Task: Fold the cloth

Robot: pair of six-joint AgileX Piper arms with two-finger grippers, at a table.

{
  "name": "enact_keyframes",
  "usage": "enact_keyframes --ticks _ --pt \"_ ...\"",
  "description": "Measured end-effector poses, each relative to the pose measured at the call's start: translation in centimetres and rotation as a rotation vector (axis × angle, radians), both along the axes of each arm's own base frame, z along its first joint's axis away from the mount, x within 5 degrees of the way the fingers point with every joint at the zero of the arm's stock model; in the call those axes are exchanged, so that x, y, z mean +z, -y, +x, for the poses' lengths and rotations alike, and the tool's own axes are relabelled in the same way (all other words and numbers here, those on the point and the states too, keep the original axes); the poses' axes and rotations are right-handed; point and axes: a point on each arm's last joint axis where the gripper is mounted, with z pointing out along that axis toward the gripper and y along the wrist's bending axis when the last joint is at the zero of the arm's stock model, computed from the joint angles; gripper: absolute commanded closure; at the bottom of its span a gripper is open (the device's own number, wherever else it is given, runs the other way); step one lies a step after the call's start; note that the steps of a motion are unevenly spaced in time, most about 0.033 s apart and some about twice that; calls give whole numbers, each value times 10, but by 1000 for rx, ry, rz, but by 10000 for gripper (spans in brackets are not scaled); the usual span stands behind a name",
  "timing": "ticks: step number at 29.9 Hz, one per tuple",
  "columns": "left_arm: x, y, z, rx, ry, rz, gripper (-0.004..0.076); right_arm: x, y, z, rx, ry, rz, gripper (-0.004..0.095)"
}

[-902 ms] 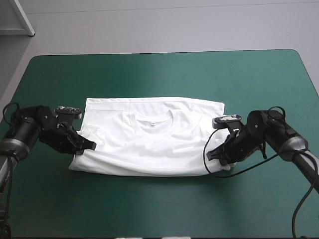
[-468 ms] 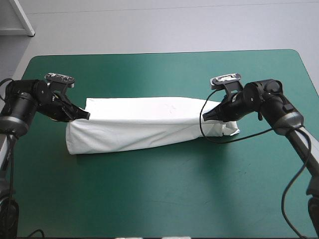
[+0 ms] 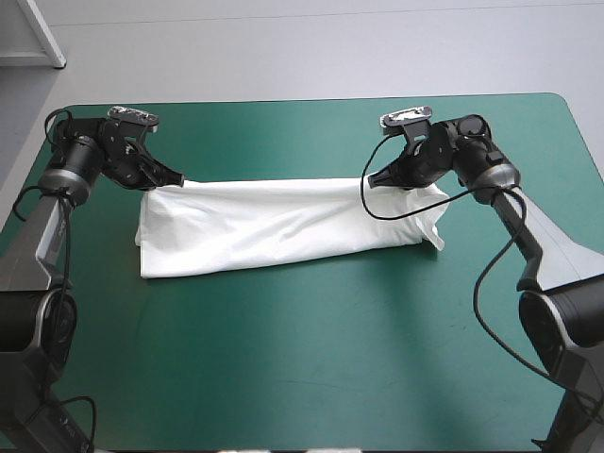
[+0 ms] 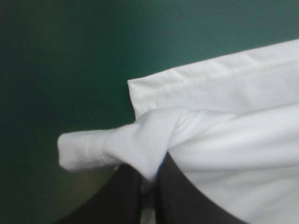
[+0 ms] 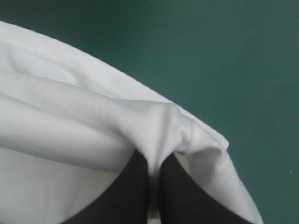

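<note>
At the left of my high view, the left hand (image 3: 176, 178) is pinched tight on the T-shirt (image 3: 283, 226). A rolled nub of stitched hem pokes out past its black fingers (image 4: 119, 196). The shirt is a long white band of soft, creased fabric across the middle of the frame. Its lower fold rests on the smooth teal-green desk (image 3: 302, 359). At the right, the right hand (image 3: 374, 177) is clamped on the other upper corner, and bunched cloth hides its fingertips.
</note>
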Motion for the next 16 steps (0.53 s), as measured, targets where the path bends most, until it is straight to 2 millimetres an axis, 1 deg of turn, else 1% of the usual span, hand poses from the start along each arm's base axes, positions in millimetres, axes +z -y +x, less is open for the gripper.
enact_keyframes --ticks 1,2,4,5,8,9,10,11,13,14,16 --pt "-6 0 5 0 1 0 704 -4 -1 5 -1 -3 2 899" --pt "-13 0 9 0 -5 0 697 -9 -3 10 -2 -10 3 860" --pt "-26 0 17 1 -8 0 650 -18 -7 17 -4 -28 17 739" --pt "-31 0 20 1 -9 0 610 -23 -8 21 -6 -35 28 645" --pt "-46 0 28 2 -21 -1 463 -35 -13 27 -13 -55 62 309" --pt "-51 1 30 2 -23 -3 402 -38 -14 28 -15 -57 70 224" --pt "-53 1 32 3 -20 -6 351 -39 -15 30 -17 -53 79 175" --pt "-55 1 33 4 -17 -8 283 -40 -16 31 -21 -44 88 137" --pt "-58 1 36 5 -5 -11 216 -39 -17 34 -32 -23 106 142" --pt "-57 1 36 6 2 -12 203 -36 -17 35 -38 -12 115 144" --pt "-54 1 38 6 23 -12 203 -29 -18 37 -43 11 128 143"
